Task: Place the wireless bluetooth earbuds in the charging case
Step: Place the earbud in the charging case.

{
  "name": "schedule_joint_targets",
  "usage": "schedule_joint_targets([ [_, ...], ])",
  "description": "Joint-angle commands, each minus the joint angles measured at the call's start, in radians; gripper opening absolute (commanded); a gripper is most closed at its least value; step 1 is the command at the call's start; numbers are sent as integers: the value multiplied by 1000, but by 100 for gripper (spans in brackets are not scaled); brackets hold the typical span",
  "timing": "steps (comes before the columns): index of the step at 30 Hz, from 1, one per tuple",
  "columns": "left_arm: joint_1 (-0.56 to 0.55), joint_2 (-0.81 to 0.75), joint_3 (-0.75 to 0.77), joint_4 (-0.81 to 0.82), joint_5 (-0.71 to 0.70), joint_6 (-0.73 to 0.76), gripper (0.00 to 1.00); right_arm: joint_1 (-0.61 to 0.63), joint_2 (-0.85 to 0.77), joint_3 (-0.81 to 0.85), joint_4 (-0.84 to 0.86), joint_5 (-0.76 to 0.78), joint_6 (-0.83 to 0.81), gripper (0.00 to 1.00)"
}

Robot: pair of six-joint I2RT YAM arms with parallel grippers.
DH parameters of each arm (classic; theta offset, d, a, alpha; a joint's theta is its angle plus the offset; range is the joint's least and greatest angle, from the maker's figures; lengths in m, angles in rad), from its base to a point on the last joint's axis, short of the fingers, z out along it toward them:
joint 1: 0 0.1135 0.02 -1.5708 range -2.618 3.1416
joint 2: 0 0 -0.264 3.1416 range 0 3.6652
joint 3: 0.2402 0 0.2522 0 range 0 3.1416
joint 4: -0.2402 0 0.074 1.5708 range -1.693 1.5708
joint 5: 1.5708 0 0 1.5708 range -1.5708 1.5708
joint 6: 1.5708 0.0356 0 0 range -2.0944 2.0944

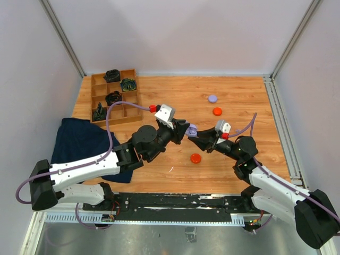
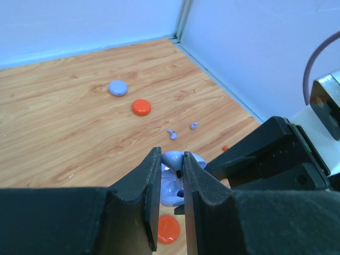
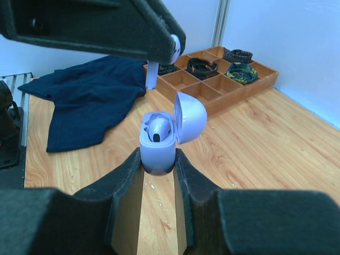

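My left claw (image 2: 171, 158): narrow, it pinches a lavender earbud (image 3: 152, 77) by the head, and the stem hangs down.
My right claw (image 3: 158, 162): closed on the lavender charging case (image 3: 158, 151), which I hold upright above the wooden table (image 1: 239, 87).
Case lid (image 3: 190, 118): open, tipped back to one side.
Inside the case: a second lavender earbud (image 3: 158, 127) sits in one well.
Pinched earbud, place: just above the open case, a little to the side, not touching it.
Loose earbuds: one lavender piece (image 2: 171, 133) and another (image 2: 194, 126) lie near each other on the table; a tiny orange-red piece (image 2: 225, 147) lies beside my right claw.
Discs: lavender disc (image 1: 212, 99), orange-red disc (image 1: 217, 111), another orange-red disc (image 1: 196, 158).
Far left: wooden tray (image 1: 99, 79) with black coiled bundles (image 1: 113, 97); dark blue cloth (image 1: 79, 141) is in front of it.
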Motion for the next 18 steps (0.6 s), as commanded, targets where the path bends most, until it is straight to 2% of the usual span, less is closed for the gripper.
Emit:
schedule_joint_targets([
  [1,-27,-36,-29,133,24,65,22,11,-16,47,68,-38,19,5],
  [18,-57,-43,-92,234,26,119,22,11,-61,75,52,-44,34,5],
])
